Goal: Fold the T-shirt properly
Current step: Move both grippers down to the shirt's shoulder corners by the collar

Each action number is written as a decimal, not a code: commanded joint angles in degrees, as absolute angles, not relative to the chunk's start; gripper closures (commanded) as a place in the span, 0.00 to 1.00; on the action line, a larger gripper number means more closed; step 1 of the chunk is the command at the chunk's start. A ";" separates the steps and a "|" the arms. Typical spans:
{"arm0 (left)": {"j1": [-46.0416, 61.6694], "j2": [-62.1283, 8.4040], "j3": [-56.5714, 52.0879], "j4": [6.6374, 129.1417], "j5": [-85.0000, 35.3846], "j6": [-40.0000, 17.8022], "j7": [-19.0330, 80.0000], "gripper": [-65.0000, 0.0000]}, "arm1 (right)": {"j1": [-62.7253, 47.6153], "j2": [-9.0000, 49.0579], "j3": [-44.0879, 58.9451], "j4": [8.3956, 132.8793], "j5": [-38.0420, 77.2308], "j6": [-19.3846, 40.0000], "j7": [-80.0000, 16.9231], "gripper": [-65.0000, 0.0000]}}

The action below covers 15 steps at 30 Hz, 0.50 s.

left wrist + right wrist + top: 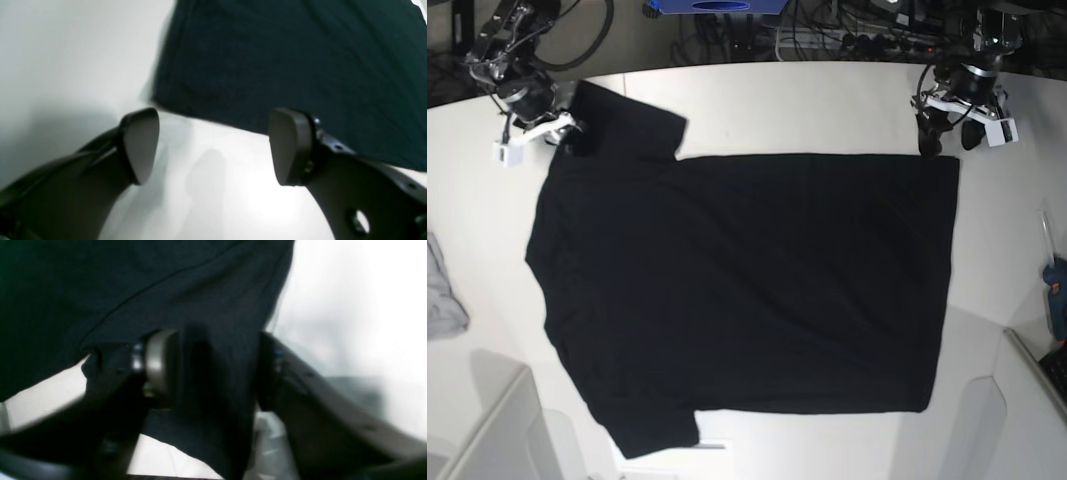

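Across the middle of the pale, matte white table (777, 95), the large black short-sleeved cloth T-shirt (747, 290) lies spread flat, plain side up, collar end toward 9 o'clock and hem toward 3 o'clock in the base view. One sleeve points to about 6 o'clock at the near edge; the other reaches toward 11 o'clock. The cloth is mostly smooth, with faint creases.

At 9 o'clock, well apart from the shirt, a small grey cloth (442, 290) sits at the table's left edge.

At about 1 o'clock, the left gripper (213, 146) hangs just beyond the far hem corner. Its wrist view shows both dark pads spread wide, bare white table between them and the shirt's straight edge just past the tips; nothing is grasped, so the claw is released.

At about 11 o'clock, the right gripper (213, 370) sits at the far sleeve. Its wrist view, blurred, shows a fold of black fabric running between the two jaws. The jaws bracket the cloth, but they do not pinch it yet.

Beyond the table's far edge lie tangled dark cables (827, 35).
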<state>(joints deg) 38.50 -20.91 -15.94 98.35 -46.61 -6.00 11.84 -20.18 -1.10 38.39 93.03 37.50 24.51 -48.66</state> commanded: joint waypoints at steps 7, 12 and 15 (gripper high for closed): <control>34.33 -18.42 -16.22 95.08 -46.90 -6.46 10.77 0.25 | -20.70 -1.10 38.29 92.97 36.35 23.96 -51.38 1.00; 32.31 -16.66 -16.40 92.00 -46.99 -6.37 10.77 0.25 | -20.70 -1.10 38.29 92.97 36.26 23.96 -51.38 1.00; 31.16 -16.04 -16.40 90.51 -46.99 -6.29 10.77 0.25 | -20.79 -1.01 38.29 92.97 36.26 23.96 -51.38 1.00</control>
<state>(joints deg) 31.35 -15.77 -16.14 90.11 -46.78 -6.46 10.24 -20.36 -1.28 38.33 92.60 37.50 24.49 -50.15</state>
